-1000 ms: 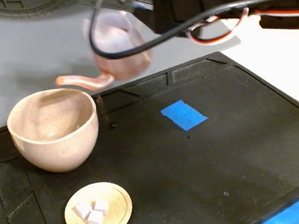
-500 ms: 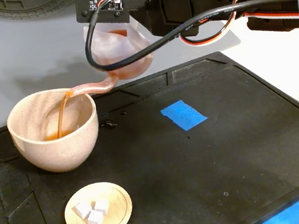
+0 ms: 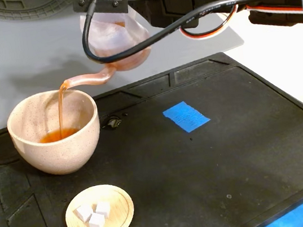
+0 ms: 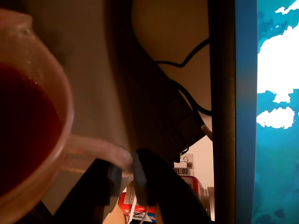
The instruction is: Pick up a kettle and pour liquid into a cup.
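Upper left of fixed view: gripper [image 4: 124, 170] clamps tilted kettle [image 3: 112, 42]; liquid [image 3: 61, 107] streams into cup [image 3: 54, 133].

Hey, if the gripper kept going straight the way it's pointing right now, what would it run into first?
In the fixed view the gripper points left, shut on the kettle by its handle. Beyond the kettle, its line seems to pass over the cup toward the grey surface behind; depth is unclear, so that's a guess.

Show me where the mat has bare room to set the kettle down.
Free: the mat right of and below the blue tape. Crowded: the left side, with the cup, dish and kettle pouring above.
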Robot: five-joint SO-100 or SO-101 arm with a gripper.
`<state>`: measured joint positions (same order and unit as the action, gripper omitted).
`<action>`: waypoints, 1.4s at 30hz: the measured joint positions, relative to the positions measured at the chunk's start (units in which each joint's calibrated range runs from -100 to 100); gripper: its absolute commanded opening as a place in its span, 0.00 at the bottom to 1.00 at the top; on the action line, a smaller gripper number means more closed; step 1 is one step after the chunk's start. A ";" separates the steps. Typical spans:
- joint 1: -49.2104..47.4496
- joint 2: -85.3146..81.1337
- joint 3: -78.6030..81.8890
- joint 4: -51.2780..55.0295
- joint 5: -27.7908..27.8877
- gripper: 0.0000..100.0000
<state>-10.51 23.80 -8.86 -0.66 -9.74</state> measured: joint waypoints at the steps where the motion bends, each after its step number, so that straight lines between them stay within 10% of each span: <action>1: 0.00 0.00 0.00 0.00 0.00 0.01; 15: 0.00 0.00 0.00 0.00 -0.05 0.01; 21: 0.68 -0.09 -0.10 3.76 -10.84 0.01; 34: 3.78 -0.09 -0.10 18.56 -15.24 0.01; 42: 4.69 -7.71 21.42 6.13 -18.02 0.01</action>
<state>-5.82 16.10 12.56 5.47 -27.76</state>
